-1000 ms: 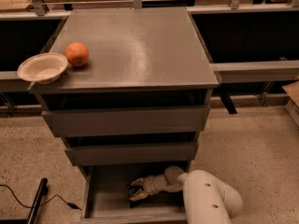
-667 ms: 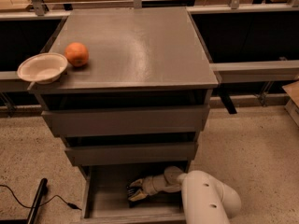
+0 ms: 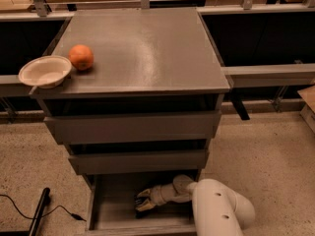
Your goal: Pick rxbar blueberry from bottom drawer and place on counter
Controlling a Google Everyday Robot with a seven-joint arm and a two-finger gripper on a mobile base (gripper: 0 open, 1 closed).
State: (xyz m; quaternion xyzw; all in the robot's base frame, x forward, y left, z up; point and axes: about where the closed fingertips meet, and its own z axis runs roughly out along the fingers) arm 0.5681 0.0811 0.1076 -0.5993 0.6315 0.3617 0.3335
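The bottom drawer (image 3: 104, 219) is pulled out at the foot of the cabinet. My gripper (image 3: 143, 201) reaches into it from the right and sits low over the drawer floor, near its middle. A small dark shape at the gripper's tip is the rxbar blueberry (image 3: 139, 211), mostly hidden by the gripper and its shadow. I cannot tell whether the bar is held. The counter (image 3: 142, 48) is the cabinet's grey-brown top, well above the gripper.
An orange (image 3: 80, 57) and a pale bowl (image 3: 45, 71) sit at the counter's left edge. The two upper drawers (image 3: 133, 127) overhang the bottom drawer. My white arm (image 3: 219, 213) fills the lower right. A black cable and bar (image 3: 39, 215) lie on the floor at left.
Almost nothing differs. The gripper stays at the same spot in the bottom drawer and the arm has shifted only slightly.
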